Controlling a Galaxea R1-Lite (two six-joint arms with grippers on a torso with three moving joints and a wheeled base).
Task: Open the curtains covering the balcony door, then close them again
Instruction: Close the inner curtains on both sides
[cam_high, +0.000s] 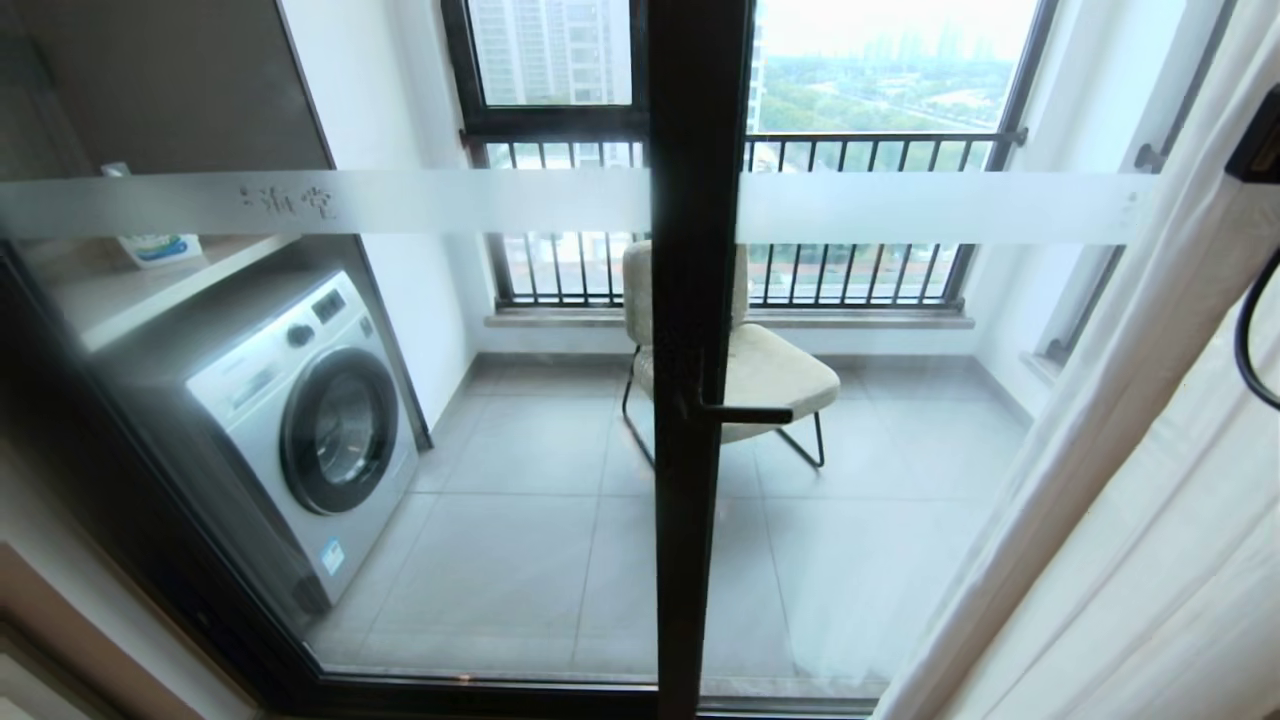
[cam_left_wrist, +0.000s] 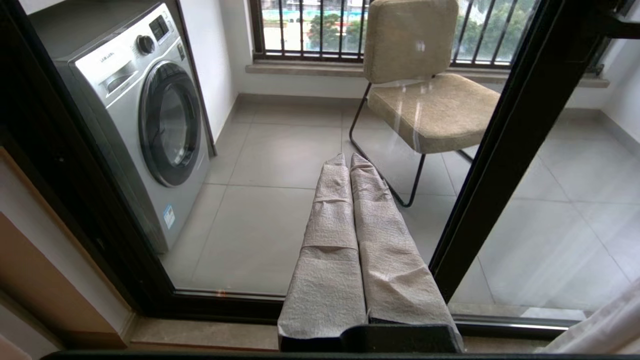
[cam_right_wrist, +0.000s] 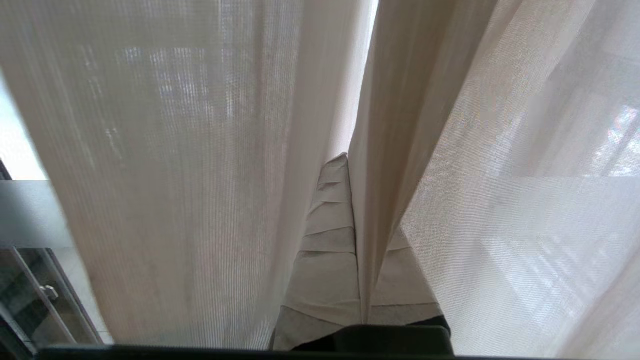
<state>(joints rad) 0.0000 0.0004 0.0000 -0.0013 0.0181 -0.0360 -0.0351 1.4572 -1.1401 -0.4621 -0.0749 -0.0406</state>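
Note:
The balcony door (cam_high: 695, 300) stands mostly uncovered, its glass panels split by a dark frame with a frosted band (cam_high: 900, 208) and a dark handle (cam_high: 745, 412). The curtains (cam_high: 1150, 480) hang bunched at the right edge as white sheers. In the right wrist view my right gripper (cam_right_wrist: 350, 162) is shut on a fold of the sheer curtains (cam_right_wrist: 385, 125), which runs between its padded fingers (cam_right_wrist: 330, 240). A dark part of the right arm (cam_high: 1262, 140) shows at the head view's right edge. My left gripper (cam_left_wrist: 348, 159) is shut and empty, low before the door glass.
Behind the glass are a washing machine (cam_high: 310, 420) on the left, a beige chair (cam_high: 760, 370) in the middle and a barred window (cam_high: 850, 150) at the back. A shelf (cam_high: 120, 290) above the machine holds a bottle. The door's bottom track (cam_left_wrist: 225, 305) lies well below the left gripper.

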